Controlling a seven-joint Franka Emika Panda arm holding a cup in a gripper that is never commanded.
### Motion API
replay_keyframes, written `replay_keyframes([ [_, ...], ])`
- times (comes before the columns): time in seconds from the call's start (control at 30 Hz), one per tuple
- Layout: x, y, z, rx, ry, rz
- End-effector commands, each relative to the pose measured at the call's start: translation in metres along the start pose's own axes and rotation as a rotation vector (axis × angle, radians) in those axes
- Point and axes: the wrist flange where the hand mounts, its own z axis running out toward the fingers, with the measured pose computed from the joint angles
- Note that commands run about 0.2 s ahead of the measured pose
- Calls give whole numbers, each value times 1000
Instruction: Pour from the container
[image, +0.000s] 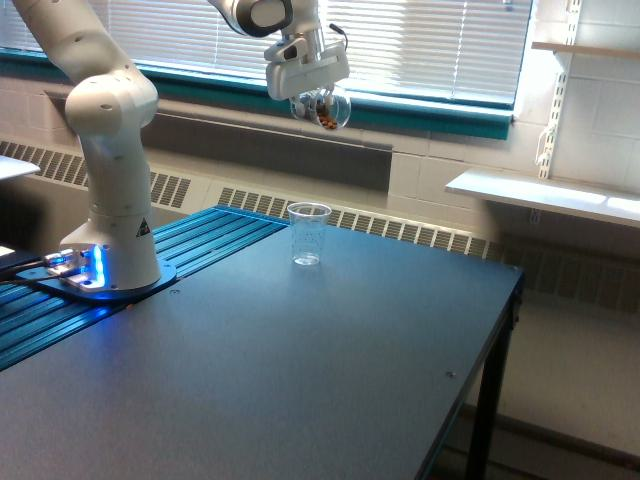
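Claw (312, 88) clamps container (324, 107), tilted, brown bits inside. Your target, plastic cup (308, 234) on bench (300, 370), stands well below, almost directly beneath.

Lab — bench-mounted robot arm (110, 150)

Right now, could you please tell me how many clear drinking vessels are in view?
2: the container, held up in the gripper before the window blinds, and the plastic cup, upright on the table below it.
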Motion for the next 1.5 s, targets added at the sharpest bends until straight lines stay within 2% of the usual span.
replay_keyframes([
  [0.03, -1, 8, 0, -9, 7, 70],
  [0.33, 4, 13, 2, -21, 7, 107],
  [0.9, 19, 19, 6, -31, -6, 132],
  [1.27, 21, 21, 7, -36, -34, 146],
  [1.5, 21, 22, 9, -43, -37, 161],
])
